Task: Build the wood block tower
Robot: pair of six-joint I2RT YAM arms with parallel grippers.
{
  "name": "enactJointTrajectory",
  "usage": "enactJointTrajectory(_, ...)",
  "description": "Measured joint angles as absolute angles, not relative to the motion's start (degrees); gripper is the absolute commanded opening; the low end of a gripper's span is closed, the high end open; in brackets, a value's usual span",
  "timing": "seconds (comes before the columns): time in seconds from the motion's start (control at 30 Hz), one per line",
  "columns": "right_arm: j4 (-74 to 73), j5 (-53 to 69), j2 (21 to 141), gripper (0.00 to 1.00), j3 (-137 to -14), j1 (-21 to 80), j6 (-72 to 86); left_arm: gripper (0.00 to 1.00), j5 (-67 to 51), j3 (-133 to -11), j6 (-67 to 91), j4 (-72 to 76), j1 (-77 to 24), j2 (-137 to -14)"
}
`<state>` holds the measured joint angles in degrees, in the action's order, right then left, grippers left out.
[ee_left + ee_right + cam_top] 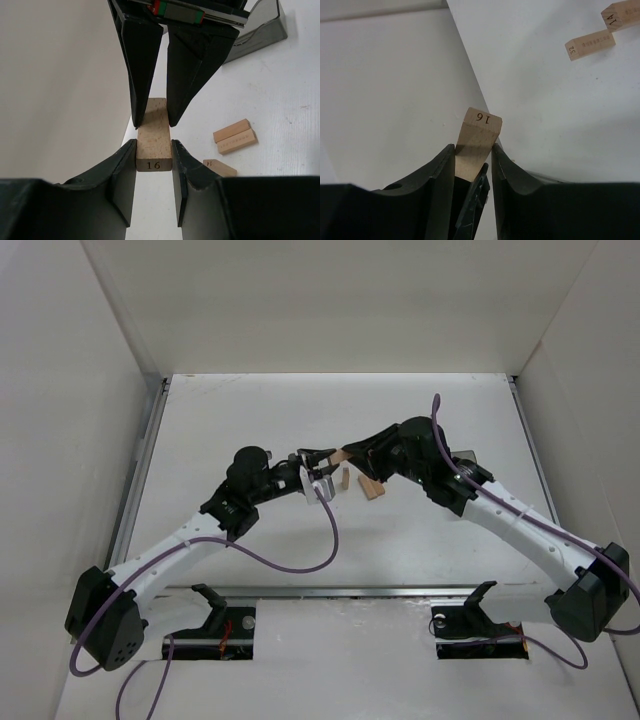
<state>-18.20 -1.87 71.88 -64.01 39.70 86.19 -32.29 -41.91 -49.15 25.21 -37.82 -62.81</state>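
Both pincers have hold of the same piece: a small, thin, light tan rectangular wooden plank [154, 112] with 16 stamped on its end face. On the left pincer [154, 145] the matte black fingers [125, 175] are closed to plank width and sit flat against both long sides at the numbered end. The right pincer [155, 124] faces it from the opposite side, tapered black fingertips [140, 90] pinching the far end, so the plank hangs in the air between the two, above the white tabletop [280, 100]. Wood looks smooth, with crisp square edges. On the tabletop to one side: a pair of tan planks [235, 136] touching side by side, a plank marked 14 [222, 168] near them, and a grey translucent bin [260, 30] further back.
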Motion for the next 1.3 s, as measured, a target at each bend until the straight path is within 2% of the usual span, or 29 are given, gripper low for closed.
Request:
enactJointTrajectory(0.03,-18.2,-1.9,71.9,0.0,-64.0,39.7,86.2,0.0,-32.3,-41.9,-49.3,25.3,-37.8,-62.8)
enactJointTrajectory(0.07,-18.1,-1.9,71.9,0.0,-64.0,39.7,86.2,0.0,-32.3,-41.8,-49.3,25.5,-37.8,-62.8)
enactJointTrajectory(0.1,-18.0,-1.9,71.9,0.0,-64.0,39.7,86.2,0.19,-32.3,-41.8,-49.5,25.5,-37.8,-62.8)
enactJointTrajectory(0.2,-18.0,-1.9,71.9,0.0,-64.0,39.7,86.1,0.48,-32.2,-41.7,-49.7,25.5,-37.8,-62.8)
enactJointTrajectory(0.23,-18.0,-1.9,71.9,0.0,-64.0,39.7,85.9,0.76,-32.3,-41.7,-49.7,25.3,-37.8,-62.8)
enactJointTrajectory(0.27,-18.1,-1.9,71.9,0.0,-64.0,39.7,85.9,0.95,-32.4,-41.7,-49.8,24.9,-37.9,-62.8)
enactJointTrajectory(0.3,-18.3,-2.0,71.9,0.0,-64.0,39.7,85.8,1.0,-32.4,-41.7,-49.8,24.4,-37.9,-62.8)
enactJointTrajectory(0.43,-22.1,-3.6,73.1,0.0,-66.2,39.7,85.5,1.0,-30.5,-40.7,-48.8,21.7,-38.1,-61.3)
enactJointTrajectory(0.67,-31.5,-6.0,81.0,0.0,-76.9,39.7,86.1,1.0,-23.2,-35.4,-39.9,18.7,-38.2,-52.5)
enactJointTrajectory(0.97,-40.6,-5.6,89.0,0.0,-78.3,39.7,92.6,1.0,-8.5,-32.1,-27.5,17.7,-38.2,-44.7)
enactJointTrajectory(1.3,-43.5,-5.6,95.1,0.0,-85.3,39.7,98.1,1.0,-0.5,-25.4,-22.2,17.7,-38.2,-40.1)
